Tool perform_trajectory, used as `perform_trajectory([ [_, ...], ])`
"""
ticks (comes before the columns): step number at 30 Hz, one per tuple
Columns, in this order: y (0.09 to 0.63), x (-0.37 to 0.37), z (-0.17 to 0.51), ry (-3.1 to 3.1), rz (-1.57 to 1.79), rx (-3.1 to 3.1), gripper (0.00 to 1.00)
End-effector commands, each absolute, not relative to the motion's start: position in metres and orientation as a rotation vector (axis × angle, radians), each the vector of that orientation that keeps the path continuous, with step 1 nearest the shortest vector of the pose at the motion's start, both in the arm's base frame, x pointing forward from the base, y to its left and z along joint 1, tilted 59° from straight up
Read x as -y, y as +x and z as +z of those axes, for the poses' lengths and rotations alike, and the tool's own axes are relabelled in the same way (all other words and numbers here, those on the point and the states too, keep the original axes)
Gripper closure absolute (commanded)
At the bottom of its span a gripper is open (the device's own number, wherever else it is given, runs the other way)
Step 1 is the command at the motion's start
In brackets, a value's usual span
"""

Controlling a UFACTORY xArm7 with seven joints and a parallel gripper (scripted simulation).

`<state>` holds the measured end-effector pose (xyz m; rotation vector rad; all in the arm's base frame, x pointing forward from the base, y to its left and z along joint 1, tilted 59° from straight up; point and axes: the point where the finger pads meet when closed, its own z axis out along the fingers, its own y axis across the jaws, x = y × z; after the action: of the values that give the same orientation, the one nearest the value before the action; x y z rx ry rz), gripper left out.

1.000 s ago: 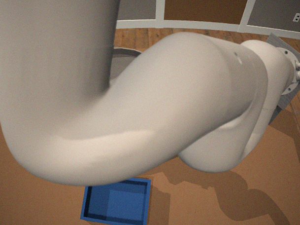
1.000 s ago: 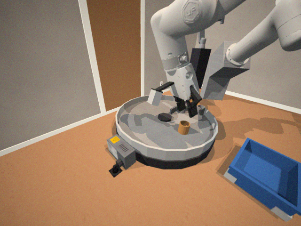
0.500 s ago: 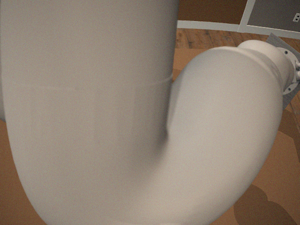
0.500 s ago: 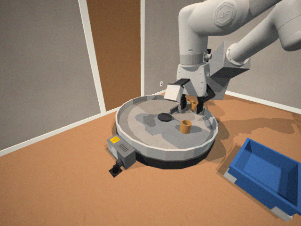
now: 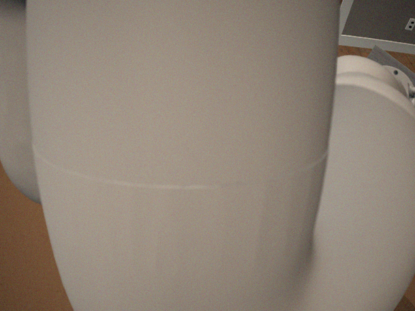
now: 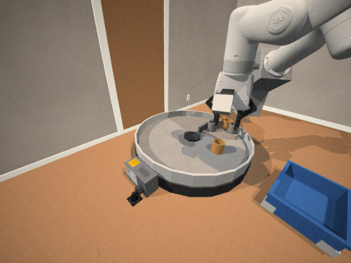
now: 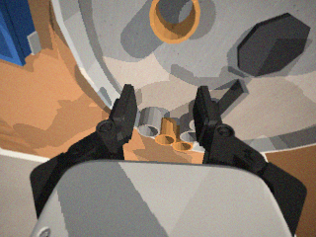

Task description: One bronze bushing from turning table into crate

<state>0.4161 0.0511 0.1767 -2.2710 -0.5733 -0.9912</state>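
Observation:
The round grey turning table (image 6: 193,147) holds a large bronze bushing (image 6: 218,146) in front of the black hub (image 6: 192,136). It also shows at the top of the wrist view (image 7: 174,17). Near the far rim stands a cluster of small bushings: two bronze ones (image 6: 226,123) (image 7: 168,130) between two grey ones (image 6: 211,124) (image 6: 231,127). My gripper (image 6: 226,124) (image 7: 165,97) is open and empty, with its fingers straddling this cluster just above it. The blue crate (image 6: 309,198) stands on the floor to the right. The arm fills the top view and hides the table there.
A grey control box (image 6: 140,173) with a yellow warning label sits at the table's front left. The table has a raised rim. Grey walls with white trim stand behind. The crate's corner (image 7: 12,30) shows at the top left of the wrist view.

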Motion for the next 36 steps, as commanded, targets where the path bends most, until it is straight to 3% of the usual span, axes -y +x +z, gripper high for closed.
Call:
perform_trajectory([
  [1, 0.414, -0.051, 0.175, -2.271, -1.055, 0.616, 0.38],
  [36, 0.437, -0.084, 0.146, -2.264, -1.117, 0.669, 0.38],
])
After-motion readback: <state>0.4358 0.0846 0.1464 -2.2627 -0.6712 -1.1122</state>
